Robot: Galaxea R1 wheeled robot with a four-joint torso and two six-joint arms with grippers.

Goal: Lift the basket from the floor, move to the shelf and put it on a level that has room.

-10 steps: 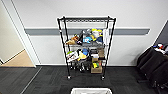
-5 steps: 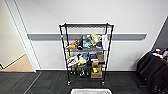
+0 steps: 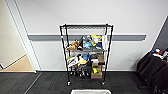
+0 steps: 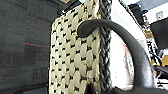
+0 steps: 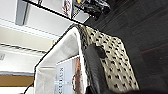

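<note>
While we face the shelf (image 3: 86, 53) at frame centre in the head view, the basket (image 3: 90, 91) shows at the bottom edge, over the floor (image 3: 50, 83). Left wrist view: basket wall (image 4: 75, 55) close; grip unclear. Right wrist view: basket rim (image 5: 82, 42) close; grip unclear too.

The shelf (image 3: 86, 53) has its top level (image 3: 86, 26) seemingly bare; toys (image 3: 87, 42) crowd the tiers below. Open floor (image 3: 50, 83) lies before it.
</note>
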